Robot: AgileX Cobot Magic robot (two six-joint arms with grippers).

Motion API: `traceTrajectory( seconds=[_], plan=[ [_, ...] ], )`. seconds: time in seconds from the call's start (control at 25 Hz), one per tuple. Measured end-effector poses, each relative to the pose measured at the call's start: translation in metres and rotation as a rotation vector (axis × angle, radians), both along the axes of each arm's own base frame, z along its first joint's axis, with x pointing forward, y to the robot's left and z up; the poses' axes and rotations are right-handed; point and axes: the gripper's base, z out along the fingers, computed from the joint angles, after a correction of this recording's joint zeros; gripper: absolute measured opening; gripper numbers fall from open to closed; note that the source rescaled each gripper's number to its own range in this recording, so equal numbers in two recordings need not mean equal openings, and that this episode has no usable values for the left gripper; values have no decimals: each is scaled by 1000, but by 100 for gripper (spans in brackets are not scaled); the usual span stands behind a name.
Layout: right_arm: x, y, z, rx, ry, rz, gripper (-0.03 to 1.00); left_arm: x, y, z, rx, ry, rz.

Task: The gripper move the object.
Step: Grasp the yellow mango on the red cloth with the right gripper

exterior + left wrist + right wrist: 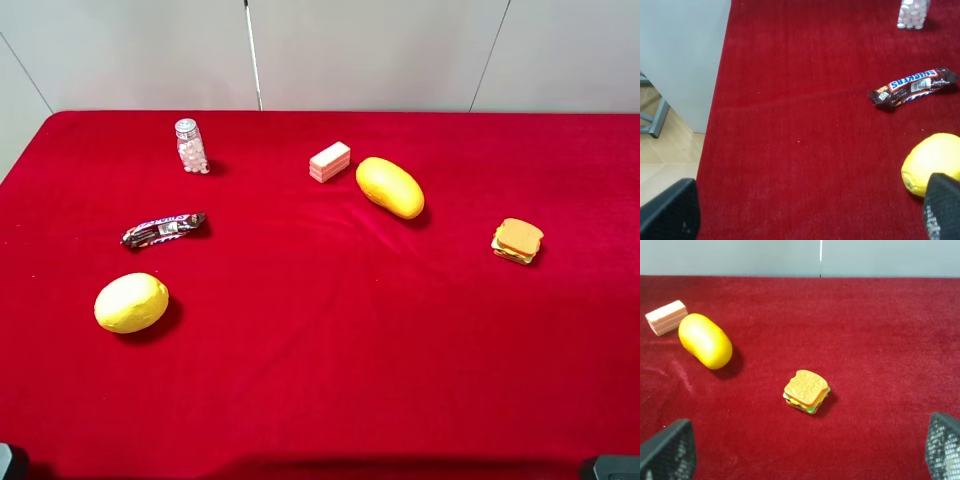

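Note:
The elongated yellow-orange mango (390,187) lies on the red tablecloth at the back, right of centre; it also shows in the right wrist view (705,340). My right gripper (805,455) is open and empty, its fingertips (667,450) wide apart, well short of the mango and to its right. My left gripper (805,215) is open and empty near the table's front left, with the rounder yellow lemon (932,165) well below it. In the exterior view only dark bits of the arms show at the bottom corners.
A pink wafer block (330,162) lies just off the mango's left end. A toy sandwich (517,241) lies at the right. The lemon (131,302), a Snickers bar (163,229) and a small bottle of white candies (190,146) stand at the left. The table's left edge (715,125) is near.

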Motion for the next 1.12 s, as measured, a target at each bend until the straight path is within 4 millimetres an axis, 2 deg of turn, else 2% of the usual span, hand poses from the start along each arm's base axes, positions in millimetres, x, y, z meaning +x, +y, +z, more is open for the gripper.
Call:
traceTrajectory(
  seconds=[1.12],
  plan=[
    [0, 0, 1, -5, -13, 3, 100, 0, 0, 0, 0, 0, 0]
  ],
)
